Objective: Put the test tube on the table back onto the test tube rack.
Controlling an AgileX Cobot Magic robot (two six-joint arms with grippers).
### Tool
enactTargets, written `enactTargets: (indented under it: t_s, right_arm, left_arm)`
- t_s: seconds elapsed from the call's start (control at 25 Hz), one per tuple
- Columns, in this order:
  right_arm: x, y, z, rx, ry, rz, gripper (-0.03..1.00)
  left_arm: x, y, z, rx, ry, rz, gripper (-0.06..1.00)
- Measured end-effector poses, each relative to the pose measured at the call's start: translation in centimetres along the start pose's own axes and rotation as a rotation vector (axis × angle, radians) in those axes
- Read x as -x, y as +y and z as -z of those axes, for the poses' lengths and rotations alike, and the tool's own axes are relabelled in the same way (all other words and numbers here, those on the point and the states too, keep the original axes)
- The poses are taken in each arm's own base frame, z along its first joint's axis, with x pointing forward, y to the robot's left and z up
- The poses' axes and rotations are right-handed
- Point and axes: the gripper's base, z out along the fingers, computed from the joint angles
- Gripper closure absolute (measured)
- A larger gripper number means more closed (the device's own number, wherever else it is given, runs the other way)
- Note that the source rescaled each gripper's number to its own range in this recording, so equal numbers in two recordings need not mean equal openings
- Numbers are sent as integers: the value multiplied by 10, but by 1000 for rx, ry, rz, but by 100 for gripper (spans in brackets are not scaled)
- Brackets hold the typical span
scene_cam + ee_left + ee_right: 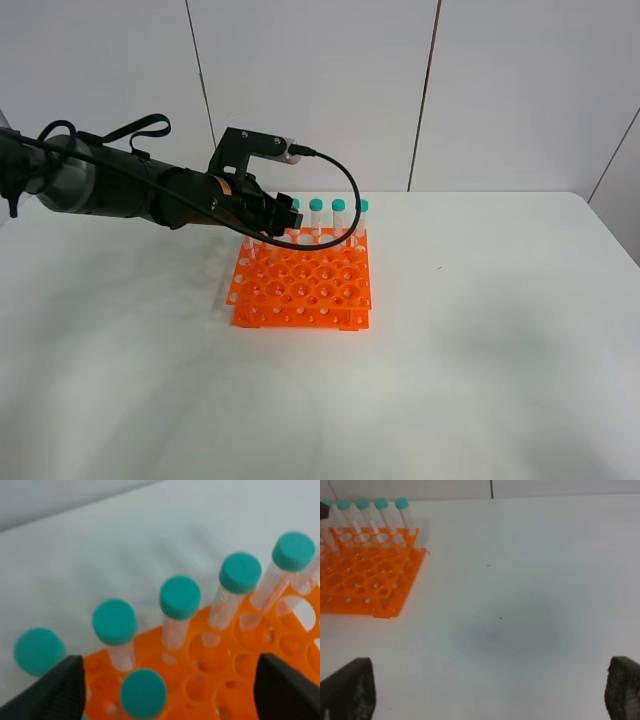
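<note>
Left gripper [167, 690] fingers [55, 690] sit closest to the wrist cam, spread wide, nothing pinched between them. One teal-capped test tube [143, 692] stands in the gap between the fingers, seated in the test tube rack [240, 655], not touched by either finger as far as the wrist view shows. So claw is released, tube is in a second-row hole near the rack's left-rear corner

Just behind it, back row of capped tubes [179, 597] upright in the orange grid, five caps visible in that wrist view, fanning out along the rear edge

From the high cam: left arm [130, 185] reaches in from the left, gripper over the rack's [305, 290] rear-left corner, covering part of the tube row. Three caps [338, 205] show clear to its right

Right gripper [485, 690] also wide apart, empty, fingers [347, 687] at the frame corners, over bare table [520, 605], well apart from the rack [365, 575]. Not visible in the high cam

Table [480, 330] is white, rack sits near its middle-rear
</note>
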Motion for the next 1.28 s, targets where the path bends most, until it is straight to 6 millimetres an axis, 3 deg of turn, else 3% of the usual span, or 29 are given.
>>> enactTargets:
  t_s: [0.24, 0.4, 0.56, 0.88, 1.08, 1.28]
  right_arm:
    - [0, 0, 0, 0, 0, 0, -3]
    - [0, 0, 0, 0, 0, 0, -3]
    - [0, 0, 0, 0, 0, 0, -3]
    - [0, 0, 0, 0, 0, 0, -3]
    - [0, 0, 0, 0, 0, 0, -3]
    - [0, 0, 0, 0, 0, 0, -3]
  left_arm:
    - [29, 0, 36, -2, -57, -5, 20]
    - [36, 10, 56, 19, -16, -15, 1]
    - [17, 41, 63, 74, 199, 40, -4]
    - [-28, 106, 73, 146, 646, 269, -5]
    - [-36, 125, 81, 166, 718, 334, -6]
    - [-45, 124, 93, 151, 868, 360, -6]
